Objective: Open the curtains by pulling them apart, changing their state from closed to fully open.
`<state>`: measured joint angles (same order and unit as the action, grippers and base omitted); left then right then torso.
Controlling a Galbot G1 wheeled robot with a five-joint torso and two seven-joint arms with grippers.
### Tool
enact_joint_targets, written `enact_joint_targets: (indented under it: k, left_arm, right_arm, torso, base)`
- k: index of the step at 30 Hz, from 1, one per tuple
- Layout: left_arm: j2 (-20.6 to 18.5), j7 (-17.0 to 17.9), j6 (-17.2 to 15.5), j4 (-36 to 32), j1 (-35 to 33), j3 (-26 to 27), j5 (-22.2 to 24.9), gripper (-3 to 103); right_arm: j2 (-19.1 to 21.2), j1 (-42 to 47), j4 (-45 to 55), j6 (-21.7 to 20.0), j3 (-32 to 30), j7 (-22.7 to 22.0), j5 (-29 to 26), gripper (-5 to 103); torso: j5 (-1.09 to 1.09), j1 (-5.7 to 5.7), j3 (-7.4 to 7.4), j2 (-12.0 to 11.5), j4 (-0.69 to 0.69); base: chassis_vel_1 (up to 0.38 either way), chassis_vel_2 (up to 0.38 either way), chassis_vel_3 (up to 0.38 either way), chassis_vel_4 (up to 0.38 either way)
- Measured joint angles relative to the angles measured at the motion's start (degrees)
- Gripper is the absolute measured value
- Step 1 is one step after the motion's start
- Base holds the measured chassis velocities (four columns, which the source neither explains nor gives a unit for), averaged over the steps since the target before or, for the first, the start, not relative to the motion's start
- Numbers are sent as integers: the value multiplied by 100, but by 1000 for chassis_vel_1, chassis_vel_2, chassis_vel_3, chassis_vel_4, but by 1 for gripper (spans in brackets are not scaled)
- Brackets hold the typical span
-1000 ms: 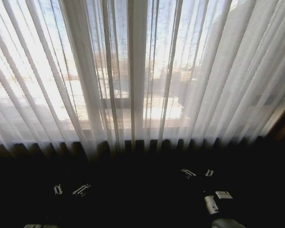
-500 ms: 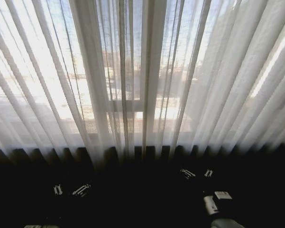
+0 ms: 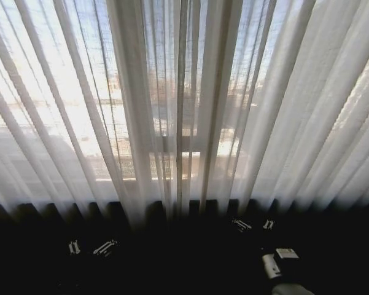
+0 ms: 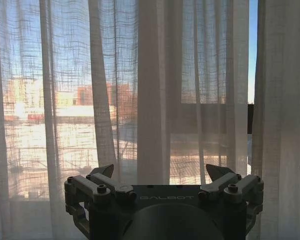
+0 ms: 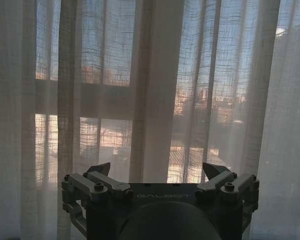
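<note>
Sheer white curtains [image 3: 172, 104] hang closed ahead of both wide-open, empty tools, left tool [image 4: 159, 172] and right tool [image 5: 157, 170]; each should pinch a centre pleat firmly before pulling outward.

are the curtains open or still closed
Closed. The curtains hang across the whole window, panels meeting mid-window. Neither open pincer, left or right, touches them.

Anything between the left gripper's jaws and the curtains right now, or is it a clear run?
Clear run. In the left wrist view the left gripper, jaws spread open, faces the curtains with nothing between them. The fabric hangs beyond the jaws, untouched.
</note>
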<state>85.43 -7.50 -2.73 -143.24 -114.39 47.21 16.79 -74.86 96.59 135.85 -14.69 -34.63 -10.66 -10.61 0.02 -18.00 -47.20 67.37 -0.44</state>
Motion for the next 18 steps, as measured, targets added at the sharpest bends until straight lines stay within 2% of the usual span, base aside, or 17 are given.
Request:
enact_joint_targets:
  k: [14,18]
  left_arm:
    - [5,-4,32,0,-13,6,-19,100]
    - [22,-3,32,0,-23,4,-34,100]
  right_arm:
    - [20,-153,-169,2,58,-3,-12,100]
    - [110,-338,-292,-13,82,-34,-257,100]
  torso:
    - [-1,1,1,1,0]
    - [-2,-1,0,0,-1]
  base:
    - [-43,428,42,-416]
    - [-40,270,39,-280]
